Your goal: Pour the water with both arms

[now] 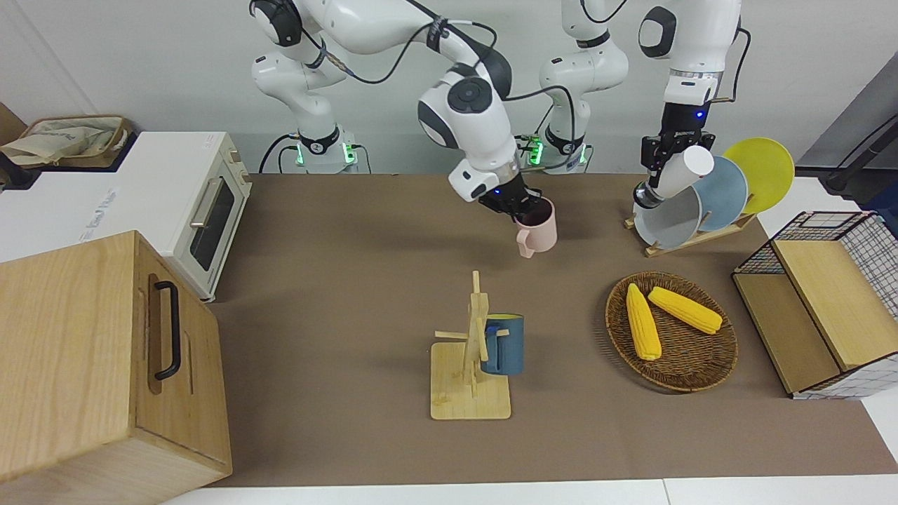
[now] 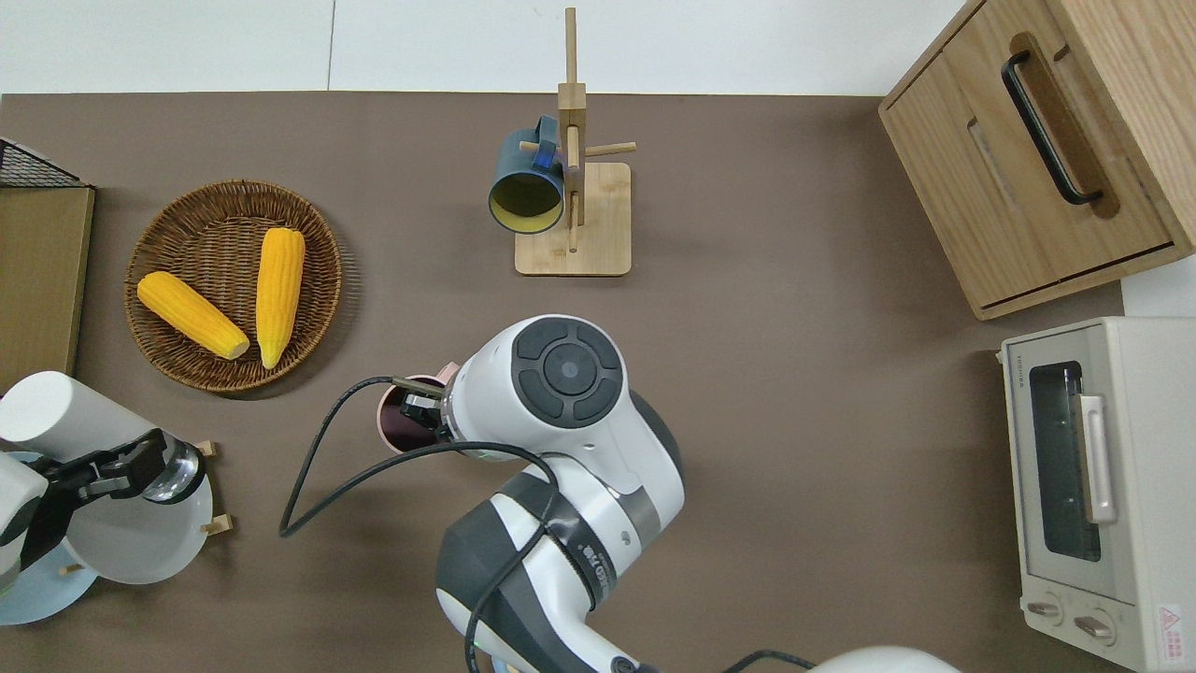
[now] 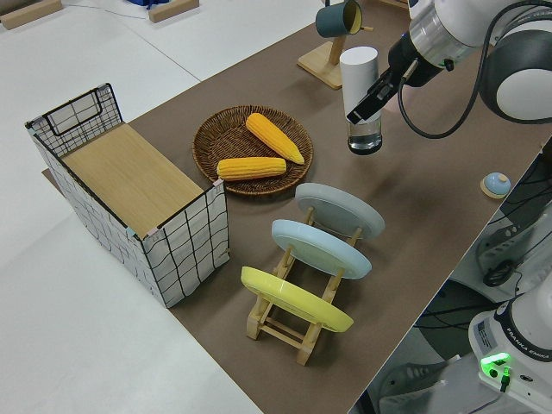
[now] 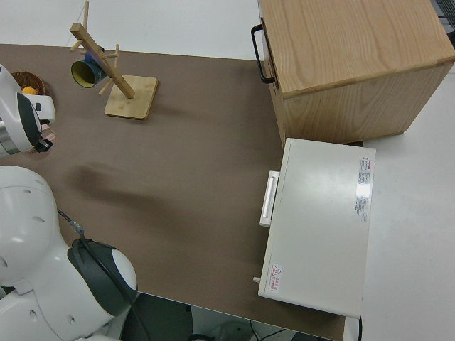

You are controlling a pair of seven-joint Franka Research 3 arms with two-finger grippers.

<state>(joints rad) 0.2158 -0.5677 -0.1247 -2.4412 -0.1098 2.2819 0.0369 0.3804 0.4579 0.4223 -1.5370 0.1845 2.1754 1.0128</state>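
Note:
My right gripper [image 1: 523, 204] is shut on the rim of a pink mug [image 1: 539, 229], which hangs slightly tilted above the brown table, handle pointing away from the robots. From overhead, the mug [image 2: 404, 422] is partly hidden under the right arm's wrist. My left gripper [image 1: 673, 165] is shut on a white cylindrical bottle [image 1: 684, 172] with a clear lower end. It holds the bottle tilted in the air over the plate rack [image 2: 210, 525]. In the left side view the bottle [image 3: 360, 82] hangs clamped by the gripper [image 3: 373, 90].
A wooden mug tree [image 1: 471, 365] with a blue mug [image 1: 504, 345] stands mid-table. A wicker basket [image 1: 691, 368] holds two corn cobs. A wire basket [image 1: 821, 301] sits at the left arm's end. A wooden cabinet [image 1: 105, 365] and toaster oven [image 1: 189, 203] are at the right arm's end.

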